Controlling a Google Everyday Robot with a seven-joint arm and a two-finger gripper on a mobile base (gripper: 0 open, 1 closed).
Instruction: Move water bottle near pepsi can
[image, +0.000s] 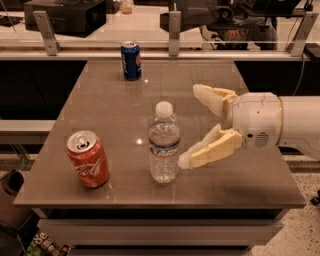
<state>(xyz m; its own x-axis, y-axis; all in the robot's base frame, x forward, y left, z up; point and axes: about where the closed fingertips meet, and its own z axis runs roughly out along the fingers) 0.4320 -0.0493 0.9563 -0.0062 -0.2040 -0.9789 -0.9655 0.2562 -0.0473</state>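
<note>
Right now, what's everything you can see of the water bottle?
The water bottle is small and made of clear plastic, with a white cap, a ribbed body and a thin label band. It stands upright on the table, near the front edge. The open pincer sits just to its right, its lower finger close to the bottle's side; whether they touch cannot be told. Nothing else touches it.

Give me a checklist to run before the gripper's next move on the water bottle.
1. Upright water bottle on the table: ok.
2. Open gripper: ok.
3. Bottle between the gripper's fingers: not ok, the gripper sits beside it.
4. Gap between the lower finger and the bottle: cannot tell.
5. Way to the pepsi can at the far edge free of the Coca-Cola can: ok.
</note>
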